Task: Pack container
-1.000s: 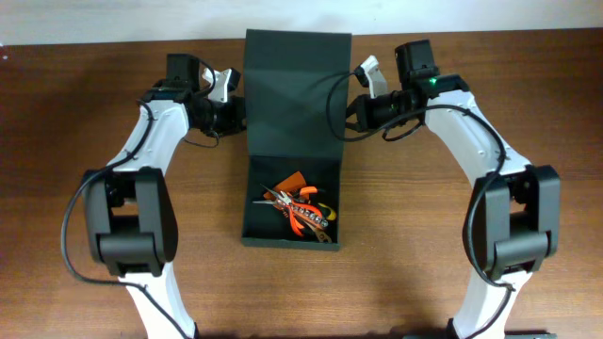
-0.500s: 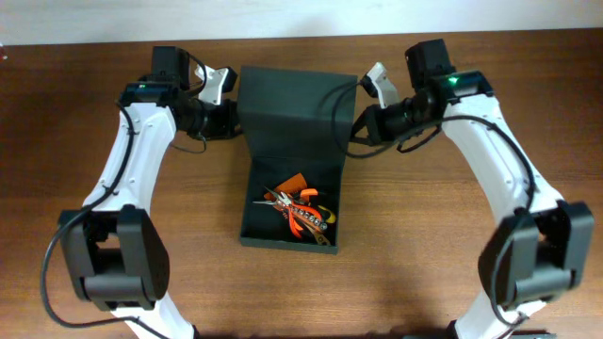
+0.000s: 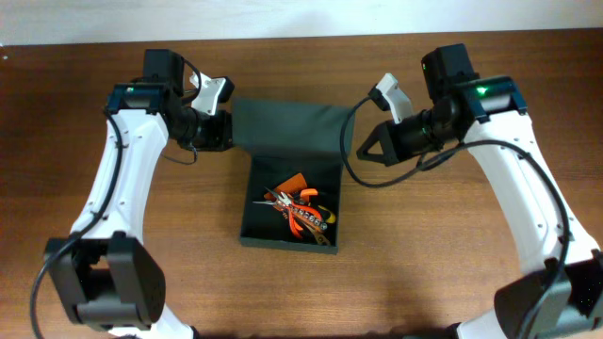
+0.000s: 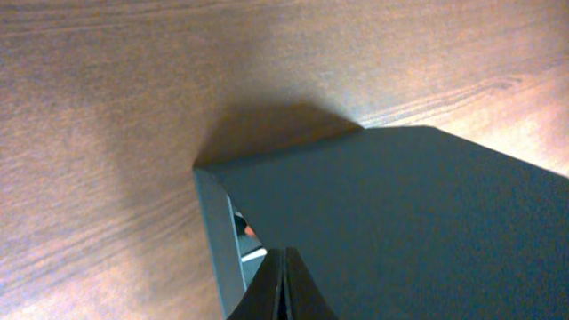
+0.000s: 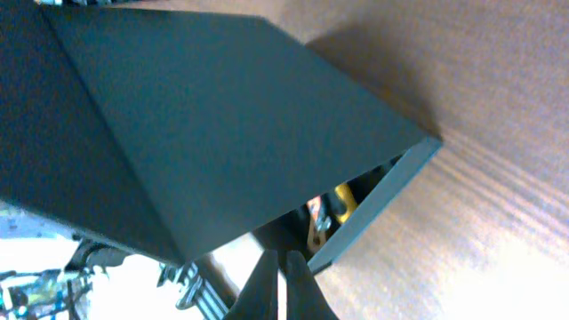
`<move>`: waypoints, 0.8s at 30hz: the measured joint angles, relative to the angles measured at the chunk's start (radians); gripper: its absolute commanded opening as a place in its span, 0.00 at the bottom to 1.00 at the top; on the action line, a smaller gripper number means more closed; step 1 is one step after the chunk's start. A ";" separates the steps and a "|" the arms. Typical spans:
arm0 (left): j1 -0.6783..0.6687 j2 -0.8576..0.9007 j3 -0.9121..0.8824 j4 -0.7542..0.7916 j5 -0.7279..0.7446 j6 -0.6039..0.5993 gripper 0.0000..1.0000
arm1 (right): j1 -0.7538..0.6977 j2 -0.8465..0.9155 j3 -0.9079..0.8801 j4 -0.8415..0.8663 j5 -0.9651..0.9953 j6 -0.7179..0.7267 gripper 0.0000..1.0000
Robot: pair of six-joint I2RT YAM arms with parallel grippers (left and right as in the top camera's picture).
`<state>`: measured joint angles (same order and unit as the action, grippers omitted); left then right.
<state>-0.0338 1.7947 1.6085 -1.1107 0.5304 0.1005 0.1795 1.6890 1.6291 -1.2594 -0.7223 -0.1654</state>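
The dark green-black container [image 3: 247,202] stands open at the table's middle, with orange-handled hand tools [image 3: 297,209] inside. Its hinged lid [image 3: 283,127] is tilted up over the back of the box. My left gripper [image 3: 224,132] is shut, its tips against the lid's left edge. In the left wrist view the shut tips [image 4: 284,267] meet the lid [image 4: 400,222] beside the box wall [image 4: 218,240]. My right gripper [image 3: 365,151] is shut at the lid's right edge. In the right wrist view its tips [image 5: 280,267] sit under the lid [image 5: 222,133], with tools [image 5: 324,218] glimpsed below.
Brown wooden table [image 3: 424,264] all around the box. A pale wall edge runs along the far side [image 3: 301,14]. Both arm bases stand at the near edge, left [image 3: 104,282] and right [image 3: 556,292].
The lid, tilted back behind the box a second ago, has swung up and forward. Both grippers have moved with it toward the front, at its left and right edges.
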 measured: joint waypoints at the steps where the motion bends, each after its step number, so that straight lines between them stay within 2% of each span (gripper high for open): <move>1: 0.000 -0.008 0.000 -0.007 -0.002 0.004 0.02 | 0.000 -0.011 0.000 -0.018 0.000 -0.006 0.04; 10: 0.000 -0.082 0.000 -0.110 -0.016 0.050 0.02 | 0.002 -0.034 0.000 -0.131 0.022 -0.053 0.04; 11: 0.000 -0.088 0.000 -0.126 -0.019 0.053 0.10 | 0.003 -0.037 0.000 -0.144 0.027 -0.058 0.04; 12: 0.000 -0.092 0.000 -0.138 -0.023 0.058 0.31 | 0.004 -0.040 0.000 -0.151 0.033 -0.061 0.04; 14: 0.000 -0.099 0.000 -0.159 -0.034 0.064 0.99 | 0.009 -0.055 0.000 -0.154 0.055 -0.069 0.07; 16: -0.001 -0.105 0.000 -0.173 -0.046 0.064 0.99 | 0.021 -0.079 0.000 -0.151 0.084 -0.069 0.33; 17: -0.002 -0.106 0.000 -0.179 -0.051 0.064 0.99 | 0.029 -0.094 0.000 -0.147 0.099 -0.079 0.49; 18: -0.003 -0.108 0.000 -0.184 -0.055 0.064 0.99 | 0.040 -0.114 0.000 -0.141 0.113 -0.095 0.60; 19: -0.004 -0.111 0.000 -0.189 -0.059 0.064 0.99 | 0.054 -0.141 0.000 -0.126 0.124 -0.106 0.76; 20: -0.004 -0.114 0.000 -0.194 -0.061 0.064 0.99 | 0.067 -0.167 0.000 -0.108 0.133 -0.123 0.99; 24: -0.004 -0.150 0.000 -0.223 -0.069 0.064 0.99 | 0.118 -0.312 0.000 -0.014 0.214 -0.150 0.99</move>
<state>-0.0376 1.6447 1.6085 -1.3338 0.4614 0.1650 0.2977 1.3766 1.6291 -1.2732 -0.5083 -0.3153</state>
